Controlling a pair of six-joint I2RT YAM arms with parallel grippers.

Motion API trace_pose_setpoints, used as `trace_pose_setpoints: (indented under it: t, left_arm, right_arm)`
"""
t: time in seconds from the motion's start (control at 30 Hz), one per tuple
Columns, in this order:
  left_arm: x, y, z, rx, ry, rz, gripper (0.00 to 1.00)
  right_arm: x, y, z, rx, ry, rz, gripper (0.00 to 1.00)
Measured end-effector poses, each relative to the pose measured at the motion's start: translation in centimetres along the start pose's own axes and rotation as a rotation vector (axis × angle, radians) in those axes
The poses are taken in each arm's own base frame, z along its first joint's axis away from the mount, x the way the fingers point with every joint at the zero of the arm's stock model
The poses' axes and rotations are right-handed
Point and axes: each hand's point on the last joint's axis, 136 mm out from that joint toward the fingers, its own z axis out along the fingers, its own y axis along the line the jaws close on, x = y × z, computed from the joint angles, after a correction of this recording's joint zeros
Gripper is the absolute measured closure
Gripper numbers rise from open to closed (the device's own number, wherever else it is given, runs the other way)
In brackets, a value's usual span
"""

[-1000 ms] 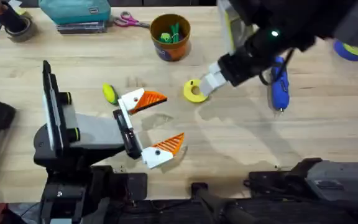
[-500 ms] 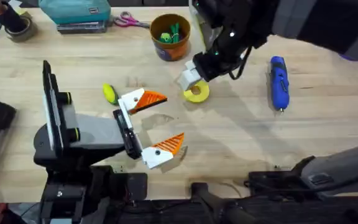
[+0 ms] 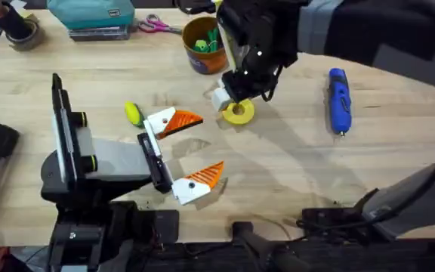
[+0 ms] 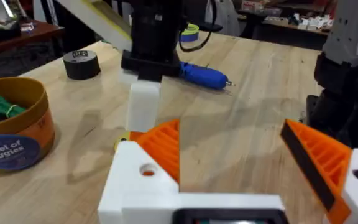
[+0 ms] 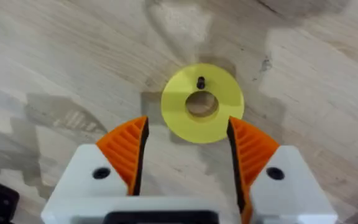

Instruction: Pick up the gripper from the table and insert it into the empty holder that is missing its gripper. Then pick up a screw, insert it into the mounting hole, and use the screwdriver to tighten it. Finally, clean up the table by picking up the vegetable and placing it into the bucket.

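So going left to right: the vegetable (image 3: 133, 113) is sitting on the surface (image 3: 293, 166) just beside the left hand (image 3: 195, 147), which is resting wide open and holding nothing, both its orange pads looking fitted; the bucket (image 3: 207, 45) is standing farther back. The right hand (image 3: 229, 97) is hovering open and empty over the yellow disc (image 3: 239, 112) with a screw (image 5: 201, 82) on it, so I'm guessing it's on the screw step; next it's needing a careful lowering and pinch, while the screwdriver (image 3: 339, 98) is lying well apart on the right.

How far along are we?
Done, apparently: left gripper shows both orange pads. In hand: right gripper, open, hovers over the screw on the yellow disc. Left: driving it with the screwdriver, lying on the table; vegetable sits outside the bucket.
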Motion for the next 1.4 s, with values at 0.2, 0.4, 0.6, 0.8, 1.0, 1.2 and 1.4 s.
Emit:
trace_pose_setpoints:
  t: [0.2, 0.4, 0.6, 0.8, 1.0, 1.2, 1.4]
  left_arm:
    - [0.0, 0.0, 0.0, 0.000, 0.000, 0.000, 0.015]
    - [0.0, 0.0, 0.0, 0.000, 0.000, 0.000, 0.015]
    - [0.0, 0.0, 0.0, 0.000, 0.000, 0.000, 0.015]
    - [0.0, 0.0, 0.0, 0.000, 0.000, 0.000, 0.015]
    - [0.0, 0.0, 0.0, 0.000, 0.000, 0.000, 0.015]
    - [0.0, 0.0, 0.0, 0.000, 0.000, 0.000, 0.015]
    - [0.0, 0.0, 0.0, 0.000, 0.000, 0.000, 0.016]
  right_arm:
    - [-0.6, 0.0, 1.7, 0.002, 0.006, 0.004, 0.309]
    - [-0.9, -0.5, 3.1, 0.035, 0.009, 0.005, 0.347]
    - [-2.1, -0.7, 3.1, 0.047, -0.041, 0.004, 0.419]
    - [-1.8, -0.8, 3.1, 0.052, -0.029, 0.006, 0.504]
    - [-1.6, -0.9, 3.9, 0.056, -0.009, 0.007, 0.537]
    - [-1.8, -0.8, 4.1, 0.055, -0.014, 0.007, 0.582]
    - [-1.9, -0.8, 4.1, 0.055, -0.016, 0.007, 0.636]
